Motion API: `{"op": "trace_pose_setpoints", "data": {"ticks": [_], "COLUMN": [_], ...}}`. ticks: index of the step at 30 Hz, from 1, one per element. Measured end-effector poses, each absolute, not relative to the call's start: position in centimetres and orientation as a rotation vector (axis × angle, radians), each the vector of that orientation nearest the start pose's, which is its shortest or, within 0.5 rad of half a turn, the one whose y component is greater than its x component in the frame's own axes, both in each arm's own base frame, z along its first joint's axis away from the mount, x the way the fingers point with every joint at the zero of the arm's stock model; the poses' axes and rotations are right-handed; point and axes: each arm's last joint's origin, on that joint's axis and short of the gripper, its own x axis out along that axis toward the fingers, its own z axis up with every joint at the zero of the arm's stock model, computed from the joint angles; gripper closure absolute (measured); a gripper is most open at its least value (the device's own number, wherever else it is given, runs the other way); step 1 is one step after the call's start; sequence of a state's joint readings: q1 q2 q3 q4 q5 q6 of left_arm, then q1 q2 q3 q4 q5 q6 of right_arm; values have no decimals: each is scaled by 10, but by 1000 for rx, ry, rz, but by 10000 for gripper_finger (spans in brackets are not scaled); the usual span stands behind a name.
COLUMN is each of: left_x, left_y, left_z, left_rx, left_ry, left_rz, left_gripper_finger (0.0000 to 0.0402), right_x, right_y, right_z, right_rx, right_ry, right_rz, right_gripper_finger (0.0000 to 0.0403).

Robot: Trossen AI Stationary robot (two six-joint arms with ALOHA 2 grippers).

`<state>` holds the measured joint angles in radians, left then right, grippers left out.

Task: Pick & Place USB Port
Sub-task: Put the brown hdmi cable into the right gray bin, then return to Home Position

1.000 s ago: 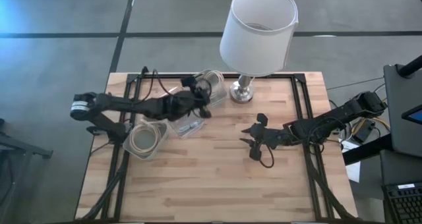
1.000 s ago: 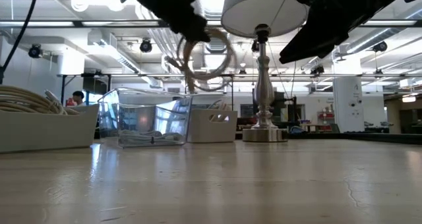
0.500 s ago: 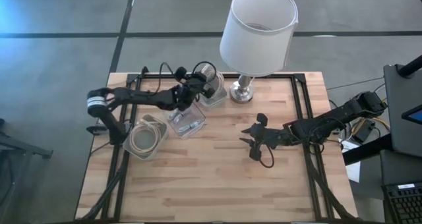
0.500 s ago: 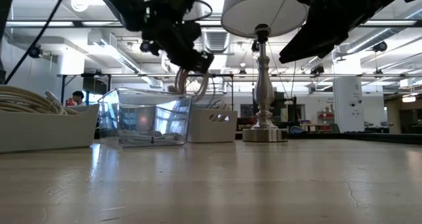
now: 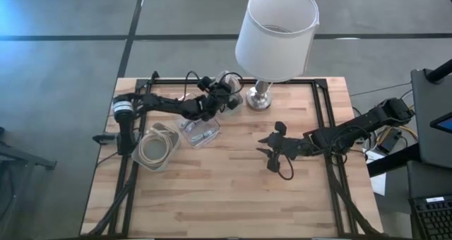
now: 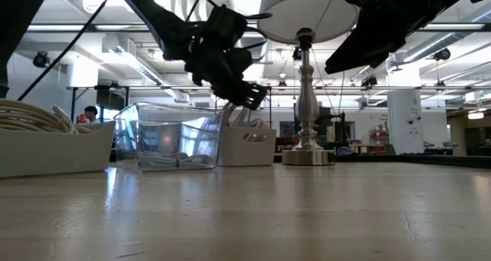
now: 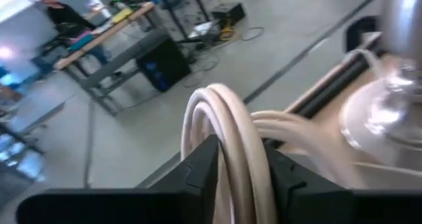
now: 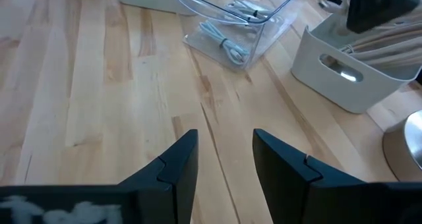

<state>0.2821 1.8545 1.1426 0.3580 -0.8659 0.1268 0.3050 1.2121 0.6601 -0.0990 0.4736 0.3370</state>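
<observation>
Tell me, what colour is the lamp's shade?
White; the lampshade shows best in the high view.

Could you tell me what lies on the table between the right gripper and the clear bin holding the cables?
Only bare wood. In the right wrist view, tabletop runs from the open right gripper to the clear bin; the high view shows the same.

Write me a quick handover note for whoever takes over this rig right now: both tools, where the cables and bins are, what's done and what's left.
Left tool: over the white bin by the lamp, coiled cable between its fingers, lowering into the bin.
Right tool: open, empty, idle over bare table mid-right.
Clear bin: holds small cables. Another bin of coils sits at the left edge.
Done: cable carried to the white bin.
Left: release it, withdraw the arm.
</observation>
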Motion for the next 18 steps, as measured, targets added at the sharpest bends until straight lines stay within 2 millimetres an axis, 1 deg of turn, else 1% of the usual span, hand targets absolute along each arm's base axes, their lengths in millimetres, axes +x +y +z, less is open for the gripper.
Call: {"op": "trace_pose_setpoints", "data": {"ticks": [3,11,15,18], "left_x": [385,387,390,393], "left_y": [133,132,126,119], "left_z": [213,227,239,248], "left_rx": [209,185,136,112], "left_ry": [426,503,488,458], "left_rz": [1052,1025,936,838], "left_gripper_finger": [303,237,207,194], "right_x": [235,235,235,235], "right_y": [60,60,60,60], "right_z": [217,217,217,217], "right_rx": [79,79,79,79], "right_ry": [566,567,567,567], "right_rz": [-260,-259,-258,-259], "right_gripper_finger": [267,267,263,261]}}
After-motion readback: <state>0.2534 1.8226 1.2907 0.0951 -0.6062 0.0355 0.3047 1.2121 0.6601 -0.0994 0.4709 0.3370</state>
